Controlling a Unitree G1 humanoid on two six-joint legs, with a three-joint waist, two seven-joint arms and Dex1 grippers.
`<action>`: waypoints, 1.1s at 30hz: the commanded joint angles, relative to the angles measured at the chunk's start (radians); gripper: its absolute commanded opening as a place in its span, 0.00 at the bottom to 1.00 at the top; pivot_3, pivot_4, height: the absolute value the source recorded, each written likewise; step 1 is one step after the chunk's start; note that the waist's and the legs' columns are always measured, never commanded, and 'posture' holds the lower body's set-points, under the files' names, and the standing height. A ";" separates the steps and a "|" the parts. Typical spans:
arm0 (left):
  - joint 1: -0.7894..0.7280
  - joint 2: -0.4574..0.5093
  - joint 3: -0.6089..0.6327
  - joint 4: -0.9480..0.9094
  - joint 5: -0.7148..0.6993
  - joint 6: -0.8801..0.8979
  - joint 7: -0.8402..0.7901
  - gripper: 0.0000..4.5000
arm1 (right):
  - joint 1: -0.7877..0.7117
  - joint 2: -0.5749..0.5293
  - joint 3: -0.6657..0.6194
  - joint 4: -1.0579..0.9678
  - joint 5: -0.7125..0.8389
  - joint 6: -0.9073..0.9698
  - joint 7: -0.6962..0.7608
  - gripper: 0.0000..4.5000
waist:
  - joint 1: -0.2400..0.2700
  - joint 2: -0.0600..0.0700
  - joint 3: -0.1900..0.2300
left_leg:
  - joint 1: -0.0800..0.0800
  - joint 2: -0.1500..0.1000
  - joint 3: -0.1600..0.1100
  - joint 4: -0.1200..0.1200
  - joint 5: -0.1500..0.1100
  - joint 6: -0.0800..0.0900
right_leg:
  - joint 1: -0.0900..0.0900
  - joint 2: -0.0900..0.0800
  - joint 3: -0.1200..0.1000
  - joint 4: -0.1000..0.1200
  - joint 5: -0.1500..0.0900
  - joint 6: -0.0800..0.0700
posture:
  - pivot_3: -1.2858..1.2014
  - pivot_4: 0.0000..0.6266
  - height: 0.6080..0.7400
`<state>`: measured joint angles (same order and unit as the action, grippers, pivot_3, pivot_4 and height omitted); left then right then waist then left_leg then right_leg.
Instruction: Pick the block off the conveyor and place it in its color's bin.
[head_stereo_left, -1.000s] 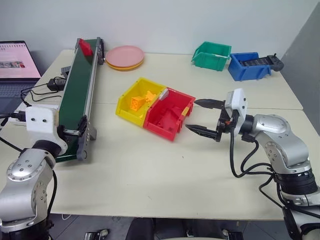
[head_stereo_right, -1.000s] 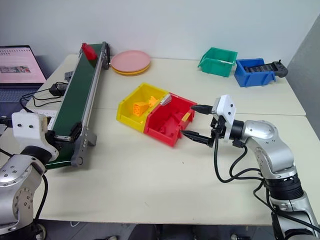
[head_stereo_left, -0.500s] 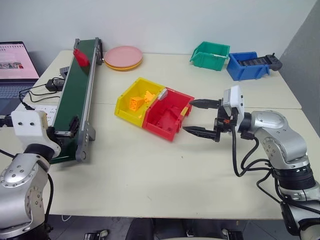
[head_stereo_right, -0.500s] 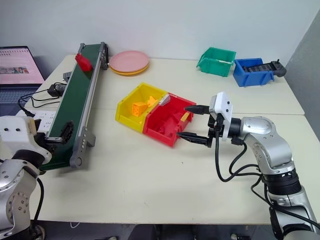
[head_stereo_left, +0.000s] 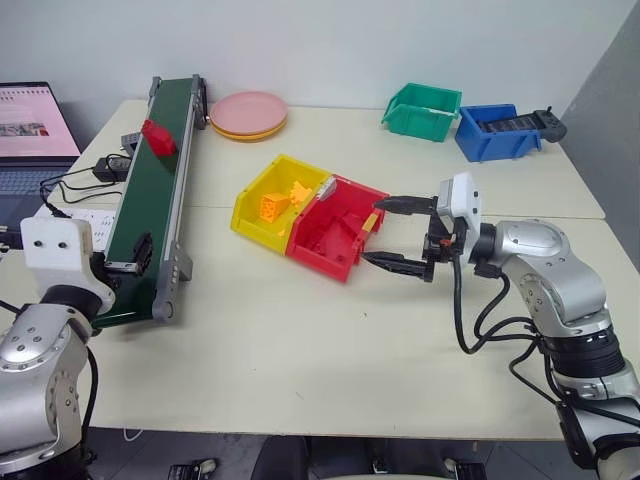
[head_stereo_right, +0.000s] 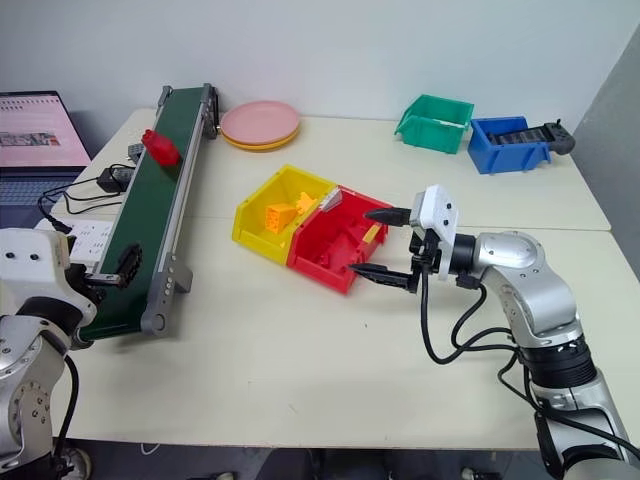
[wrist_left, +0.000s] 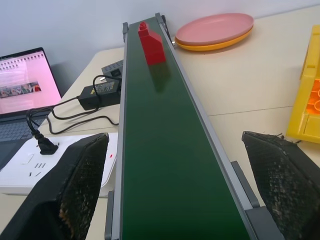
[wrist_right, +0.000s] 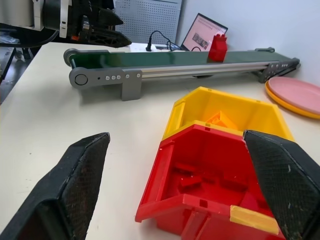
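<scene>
The red block (head_stereo_left: 158, 137) rides the dark green conveyor (head_stereo_left: 150, 205) in its far third, standing upright (wrist_left: 151, 42). My left gripper (wrist_left: 175, 141) is open at the belt's near end, one finger (wrist_left: 75, 185) on each side of the rails, well short of the block. The red bin (head_stereo_left: 325, 262) is joined to a yellow one at mid-table. My right gripper (head_stereo_left: 375, 231) hangs open just right of the red bin, pointing at it, with nothing between its fingers (wrist_right: 75, 180). The red bin (wrist_right: 200, 206) holds small red pieces.
The yellow bin (head_stereo_left: 250, 225) holds an orange perforated block (head_stereo_left: 272, 205). A pink plate on an orange one lies to the right of the conveyor's far end. Green bin (head_stereo_left: 422, 108) and blue bin (head_stereo_left: 497, 130) stand at the back right. A laptop (head_stereo_left: 30, 130), power strip and cables (head_stereo_left: 75, 190) lie left of the belt.
The red block has travelled along the belt from its far end toward me. Both arms have shifted slightly; the view itself kept its place.
</scene>
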<state>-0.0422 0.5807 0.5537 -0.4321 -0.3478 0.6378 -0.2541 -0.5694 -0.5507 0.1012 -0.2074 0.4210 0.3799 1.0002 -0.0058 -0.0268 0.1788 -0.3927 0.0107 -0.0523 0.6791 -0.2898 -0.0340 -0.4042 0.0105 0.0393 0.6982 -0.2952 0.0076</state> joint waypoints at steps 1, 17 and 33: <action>-0.046 0.015 -0.002 0.007 -0.010 0.007 -0.001 0.99 | -0.020 -0.001 -0.005 -0.041 0.005 -0.030 0.013 1.00 | 0.000 0.000 0.000 | 0.000 0.000 0.000 0.000 0.000 0.000 | 0.000 0.000 0.000 0.000 0.000 0.000 | 0.52 0.24 1.00; -0.110 0.002 0.001 0.069 -0.058 0.103 0.012 0.99 | -0.004 -0.018 0.002 -0.072 0.005 -0.005 0.018 1.00 | 0.000 0.000 0.000 | 0.000 0.000 0.000 0.000 0.000 0.000 | 0.000 0.000 0.000 0.000 0.000 0.000 | 0.52 0.24 1.00; -0.118 -0.010 0.016 0.115 -0.072 0.164 0.059 0.91 | 0.003 -0.033 0.002 -0.085 0.006 0.005 0.018 1.00 | 0.000 0.000 0.000 | 0.000 0.000 0.000 0.000 0.000 0.000 | 0.000 0.000 0.000 0.000 0.000 0.000 | 0.52 0.24 1.00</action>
<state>-0.1579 0.5729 0.5361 -0.3062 -0.4179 0.7969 -0.2146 -0.5664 -0.5726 0.1171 -0.2554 0.4169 0.3880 1.0109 -0.0058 -0.0269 0.1787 -0.3929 0.0107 -0.0525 0.6789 -0.2898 -0.0341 -0.4045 0.0104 0.0393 0.6980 -0.2952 0.0077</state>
